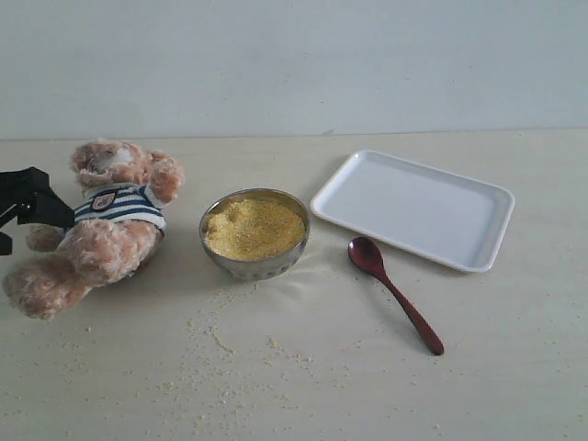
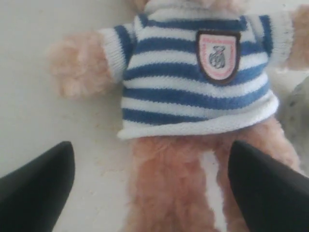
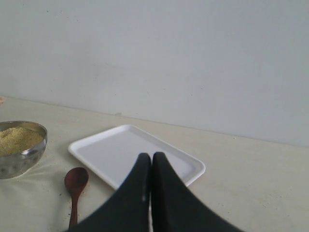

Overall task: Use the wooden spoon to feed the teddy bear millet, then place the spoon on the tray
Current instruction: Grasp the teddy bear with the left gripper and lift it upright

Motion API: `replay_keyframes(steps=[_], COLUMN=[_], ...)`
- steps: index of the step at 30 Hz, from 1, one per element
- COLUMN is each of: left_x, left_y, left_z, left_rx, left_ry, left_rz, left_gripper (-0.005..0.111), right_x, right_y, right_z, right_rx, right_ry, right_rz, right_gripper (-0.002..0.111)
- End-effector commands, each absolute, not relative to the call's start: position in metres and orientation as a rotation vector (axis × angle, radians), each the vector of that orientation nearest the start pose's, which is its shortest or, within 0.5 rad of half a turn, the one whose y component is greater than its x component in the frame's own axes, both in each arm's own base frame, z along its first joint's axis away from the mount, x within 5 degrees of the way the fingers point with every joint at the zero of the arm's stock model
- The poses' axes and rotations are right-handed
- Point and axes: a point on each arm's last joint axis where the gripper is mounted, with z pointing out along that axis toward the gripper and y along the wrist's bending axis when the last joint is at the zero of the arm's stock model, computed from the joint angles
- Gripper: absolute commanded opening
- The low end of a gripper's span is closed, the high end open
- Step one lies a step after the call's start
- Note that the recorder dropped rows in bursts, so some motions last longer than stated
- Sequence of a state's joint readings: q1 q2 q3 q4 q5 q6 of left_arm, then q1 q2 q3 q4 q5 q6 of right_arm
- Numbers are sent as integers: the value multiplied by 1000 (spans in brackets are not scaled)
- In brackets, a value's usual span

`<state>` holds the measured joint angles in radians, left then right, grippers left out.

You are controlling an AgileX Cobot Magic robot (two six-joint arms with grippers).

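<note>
Spoon [image 1: 400, 300]: flat on table [image 1: 514, 367], just beside tray [image 1: 413, 211], right of bowl [image 1: 254, 266], untouched. Likely light, stiff, glossy and slick; best pinched mid-handle. Left gripper [image 2: 152, 145]: jaws wide apart, low over legs of bear [image 1: 115, 225], nothing held. Right gripper [image 3: 152, 157]: jaws together, empty, poised short of tray.

A pale table [image 1: 514, 386] carries everything. A teddy bear [image 1: 110, 230] lies on its back at the left, with a metal bowl [image 1: 254, 266] near it in the middle. A white tray [image 1: 413, 209] lies flat at the right. A wooden spoon [image 1: 395, 294] rests on the tabletop just in front of the tray. Loose millet [image 1: 220, 340] is scattered in front of the bowl.
</note>
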<state>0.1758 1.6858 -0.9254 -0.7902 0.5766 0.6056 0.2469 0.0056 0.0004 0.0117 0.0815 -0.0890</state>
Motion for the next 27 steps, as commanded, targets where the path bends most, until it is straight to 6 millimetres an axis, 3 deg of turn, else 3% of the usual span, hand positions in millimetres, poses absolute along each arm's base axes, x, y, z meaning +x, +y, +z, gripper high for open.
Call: replay_keyframes(steps=[1,6,16,27], left_x=[333,342,349,358], left_y=[16,16,25,3], left_z=[169,151,126,98], left_rx=[-246,-245,-270,-275], left_ry=[2545,2512,2536,2447], left_rz=[-628,-654,-527,-803], left_gripper=[81,81,81,81], right_x=[55,55,55,55], right_y=[14,14,14,14], right_z=[207,207,207,207], right_rx=[-248,-248,-248,-248], right_ry=[1536,1536,1536,1536], right_rz=[130,130,130,130], right_gripper=[0,0,0,0])
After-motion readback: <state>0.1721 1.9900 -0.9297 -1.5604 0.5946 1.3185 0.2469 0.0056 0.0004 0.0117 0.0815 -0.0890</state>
